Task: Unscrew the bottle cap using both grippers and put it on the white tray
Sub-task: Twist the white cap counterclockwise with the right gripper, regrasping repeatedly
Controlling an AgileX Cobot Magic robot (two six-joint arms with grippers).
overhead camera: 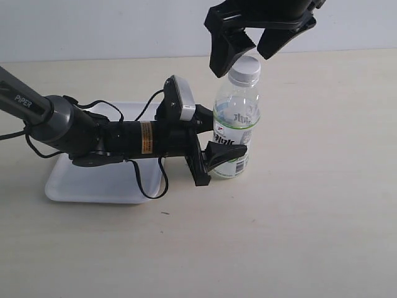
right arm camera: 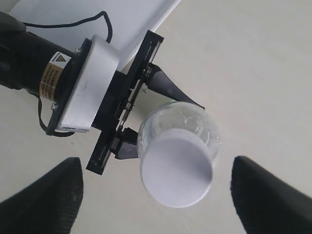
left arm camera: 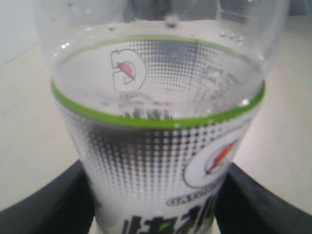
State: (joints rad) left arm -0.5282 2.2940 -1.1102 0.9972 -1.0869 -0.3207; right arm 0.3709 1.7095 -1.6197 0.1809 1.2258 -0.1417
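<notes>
The left tool [overhead camera: 221, 134], black and two-fingered on a grey arm with a yellow sticker, is clamped around the labelled middle of the small clear plastic bottle with a white and green label [overhead camera: 237, 118]. One finger lies on each side of the bottle's body, and in the left wrist view both dark fingers press against the label. The bottle stands upright on the pale tabletop [overhead camera: 298, 217].

The right tool [overhead camera: 243, 60], also black, hangs above the bottle with its fingers spread apart. The small round white plastic screw cap [overhead camera: 245, 69] sits just below and between those fingers. One fingertip looks level with the cap's side, and the other is higher and clear of it. In the right wrist view there is open space between the cap and each finger, so nothing is gripped there.

The flat white rectangular plastic tray with a low rim [overhead camera: 93, 186] lies behind the left tool, under its arm and cables, well apart from the right tool. As far as it can be seen, nothing lies in it.

By my reading, only the bracing of the bottle is done. The cap is still seated on the neck. The right tool has yet to lower a little, close on the ribbed sides, twist the cap off and carry it across to the tray.
</notes>
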